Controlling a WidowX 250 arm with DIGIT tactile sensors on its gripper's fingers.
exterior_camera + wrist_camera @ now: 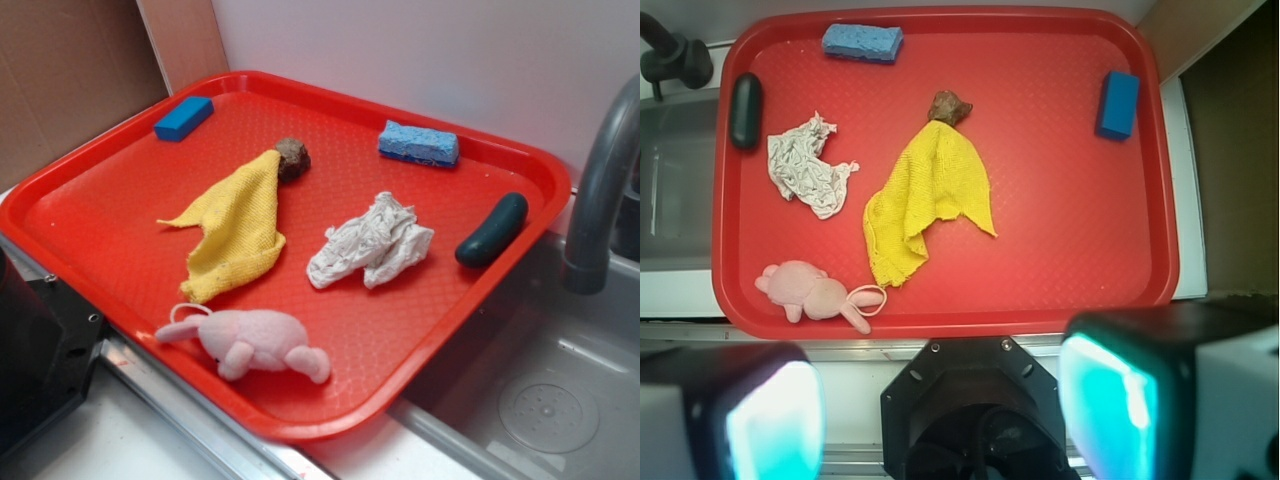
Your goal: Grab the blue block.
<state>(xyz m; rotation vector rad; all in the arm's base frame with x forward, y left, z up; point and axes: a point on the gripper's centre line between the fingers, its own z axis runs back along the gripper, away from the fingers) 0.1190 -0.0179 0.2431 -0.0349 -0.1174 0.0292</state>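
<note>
The blue block (184, 118) (1118, 104) is a small, smooth, saturated blue block lying near the far left corner of the red tray (120, 270) in the exterior view; in the wrist view it sits near the tray's upper right corner. My gripper (945, 410) hangs high above the robot base, off the near edge of the tray (1060, 290), far from the block. Its two fingers (1110, 400) stand wide apart with nothing between them. The gripper does not show in the exterior view.
On the tray lie a pale blue sponge (418, 143), a yellow cloth (235, 225) with a brown lump (293, 158) at its tip, a crumpled white rag (370, 242), a dark green pickle-like object (492, 230) and a pink plush rabbit (250, 340). A sink with a faucet (600, 190) lies to the right.
</note>
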